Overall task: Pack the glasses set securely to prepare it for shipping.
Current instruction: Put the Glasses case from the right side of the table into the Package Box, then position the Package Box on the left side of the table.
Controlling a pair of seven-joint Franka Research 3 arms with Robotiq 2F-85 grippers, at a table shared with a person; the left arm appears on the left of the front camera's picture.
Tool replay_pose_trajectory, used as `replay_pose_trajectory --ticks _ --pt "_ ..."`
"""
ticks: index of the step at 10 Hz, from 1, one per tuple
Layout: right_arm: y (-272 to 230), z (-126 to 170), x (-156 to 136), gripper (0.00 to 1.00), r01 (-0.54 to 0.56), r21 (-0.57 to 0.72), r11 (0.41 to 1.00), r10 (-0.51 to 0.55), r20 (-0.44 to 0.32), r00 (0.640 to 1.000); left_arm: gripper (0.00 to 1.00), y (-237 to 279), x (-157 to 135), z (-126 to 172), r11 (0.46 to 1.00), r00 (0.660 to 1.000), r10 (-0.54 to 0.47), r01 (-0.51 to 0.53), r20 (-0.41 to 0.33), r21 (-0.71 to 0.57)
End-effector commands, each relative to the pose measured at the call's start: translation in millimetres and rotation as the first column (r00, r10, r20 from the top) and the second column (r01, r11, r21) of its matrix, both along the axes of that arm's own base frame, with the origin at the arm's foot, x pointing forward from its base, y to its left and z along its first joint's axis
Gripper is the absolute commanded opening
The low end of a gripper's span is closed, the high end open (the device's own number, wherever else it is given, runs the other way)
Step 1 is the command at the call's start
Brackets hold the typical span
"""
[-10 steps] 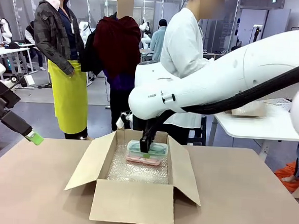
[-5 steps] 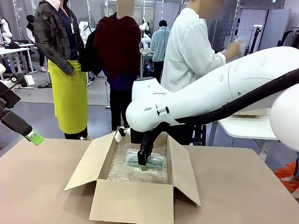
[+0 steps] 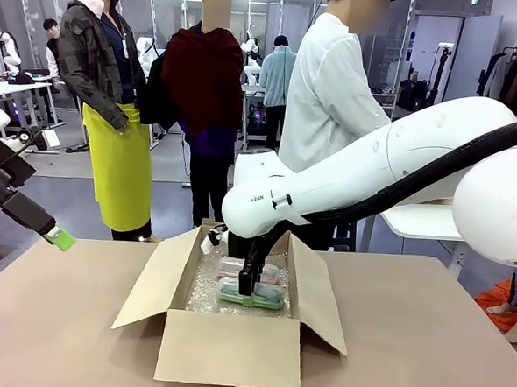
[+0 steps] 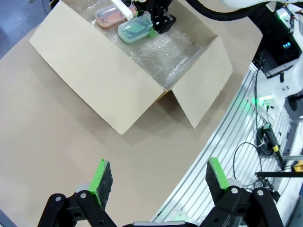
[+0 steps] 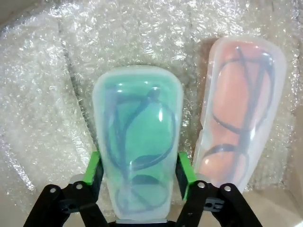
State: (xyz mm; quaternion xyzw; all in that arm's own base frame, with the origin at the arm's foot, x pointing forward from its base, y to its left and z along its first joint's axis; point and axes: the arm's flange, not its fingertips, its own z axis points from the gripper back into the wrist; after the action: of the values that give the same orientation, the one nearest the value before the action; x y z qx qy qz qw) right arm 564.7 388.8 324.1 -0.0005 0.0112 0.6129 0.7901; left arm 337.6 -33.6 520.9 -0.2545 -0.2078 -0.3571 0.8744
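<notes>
The glasses set lies in an open cardboard box [image 3: 228, 360] lined with bubble wrap. The mint green case [image 5: 137, 142] rests on the wrap, and my right gripper [image 5: 138, 168] is shut on it, green pads pressed to both of its long sides. Right beside it on the far side lies the pale pink case [image 5: 241, 113]. From the front, the right gripper [image 3: 248, 296] reaches down into the box over the green case [image 3: 265, 295] and pink case [image 3: 234, 267]. My left gripper [image 4: 156, 177] hangs open above the table's left edge, well away from the box [image 4: 109, 85].
The box flaps stand open on all sides. A person in a white coat stands just behind the far side of the table [image 3: 425, 344]. Other people stand farther back. A metal frame with cables [image 4: 246, 142] runs along the table's edge below my left gripper.
My right arm has come down and toward the near side, setting the green case on the bubble wrap beside the pink one. The left arm has stayed still.
</notes>
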Motion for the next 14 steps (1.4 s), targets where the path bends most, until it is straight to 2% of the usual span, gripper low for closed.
replay_pose_trajectory --ticks 1,4,6,7,8,14 --pt "-1 7 -4 1.00 -0.033 0.026 0.999 0.033 -0.009 0.999 1.00 2 0 0 0.999 1.000 -0.024 0.024 0.006 -0.027" --pt "1 12 -7 1.00 -0.037 0.020 0.999 0.037 -0.002 0.999 1.00 2 0 0 0.999 1.000 -0.024 0.024 0.006 -0.027" --pt "-2 24 -20 1.00 -0.072 0.029 0.997 0.071 0.028 0.997 1.00 2 0 0 0.999 1.000 -0.024 0.024 0.006 -0.027" --pt "-6 25 -31 1.00 -0.112 -0.043 0.993 0.113 0.034 0.993 1.00 2 0 0 0.999 1.000 -0.024 0.024 0.006 -0.027" --pt "6 17 -5 1.00 -0.036 0.015 0.999 0.036 0.018 0.999 1.00 2 0 0 0.999 1.000 -0.024 0.024 0.006 -0.027" --pt "6 17 -5 1.00 -0.036 0.015 0.999 0.036 0.018 0.999 1.00 2 0 0 0.999 1.000 -0.024 0.024 0.006 -0.027"
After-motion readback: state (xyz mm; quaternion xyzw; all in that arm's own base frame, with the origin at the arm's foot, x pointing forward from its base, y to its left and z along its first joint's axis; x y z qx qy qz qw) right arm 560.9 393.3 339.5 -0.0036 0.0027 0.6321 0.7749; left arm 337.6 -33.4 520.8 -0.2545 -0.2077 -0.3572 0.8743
